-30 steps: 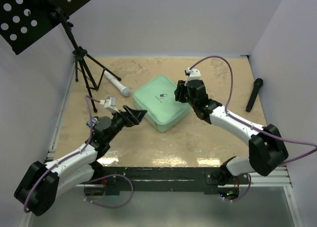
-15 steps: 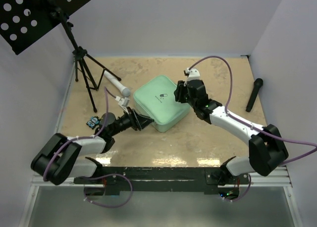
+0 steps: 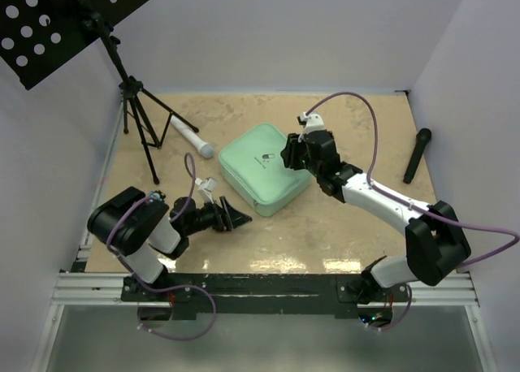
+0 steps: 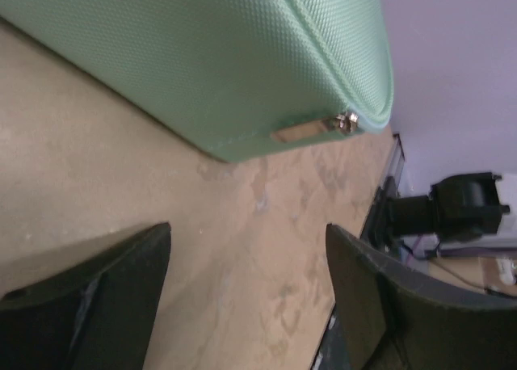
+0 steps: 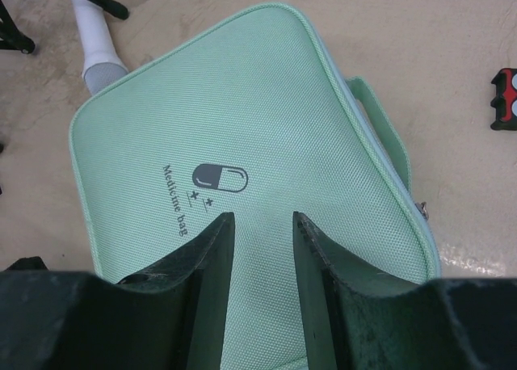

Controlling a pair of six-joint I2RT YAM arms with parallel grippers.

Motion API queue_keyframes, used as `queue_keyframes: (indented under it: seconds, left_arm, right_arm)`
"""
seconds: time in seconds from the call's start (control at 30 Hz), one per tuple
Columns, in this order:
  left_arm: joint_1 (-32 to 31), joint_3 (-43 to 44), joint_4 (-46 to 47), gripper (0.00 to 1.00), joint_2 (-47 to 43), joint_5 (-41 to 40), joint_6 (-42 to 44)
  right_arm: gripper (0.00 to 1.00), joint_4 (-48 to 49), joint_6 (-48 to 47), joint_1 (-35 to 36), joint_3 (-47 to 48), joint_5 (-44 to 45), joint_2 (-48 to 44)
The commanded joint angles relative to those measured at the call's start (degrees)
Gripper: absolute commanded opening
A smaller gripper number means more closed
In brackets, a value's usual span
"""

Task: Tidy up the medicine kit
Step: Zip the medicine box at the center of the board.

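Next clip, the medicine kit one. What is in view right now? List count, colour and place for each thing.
medicine kit: 1, mint green, lid closed, middle of the table
cylinder: 1, white with a grey end, just left of the kit, apart from it
music stand: 1, black, perforated tray on a tripod, far left corner
microphone: 1, black, by the right wall
gadget: 1, black and red, cut off at the right wrist view's edge
table: 1, mottled beige
left gripper: 1, black, open, low by the kit's near corner, not touching it
right gripper: 1, black, open, empty, over the kit's lid
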Motion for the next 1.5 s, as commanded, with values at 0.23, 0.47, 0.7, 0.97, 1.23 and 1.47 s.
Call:
queue_keyframes:
  seconds: [0.23,0.47,0.7,0.97,1.23,1.47]
  left_arm:
    - [-0.7,2.0,35.8,0.84,-0.6,-3.1,3.1]
    - [-1.3,5.7,35.8,0.65,-2.3,-1.6,3.4]
    - [-1.3,7.6,35.9,0.64,1.5,-1.0,3.7]
    - [-1.5,11.5,35.9,0.63,3.1,1.5,3.2]
    - [-2.7,13.0,35.8,0.59,4.5,4.3,2.4]
    - [-3.1,13.0,35.8,0.56,5.5,6.7,1.3]
  right_arm:
    - [0.39,2.3,-1.1,0.3,0.2,-1.7,1.6]
    - [0.39,2.7,-0.9,0.3,0.3,-1.9,2.3]
    - [0.39,2.7,-0.9,0.4,0.6,-2.4,2.2]
    - [0.39,2.9,-0.9,0.4,0.6,-2.8,2.7]
    - [0.39,2.9,-1.0,0.4,0.7,-2.9,3.1]
    - [0.37,2.9,-1.0,0.3,0.4,-2.6,3.8]
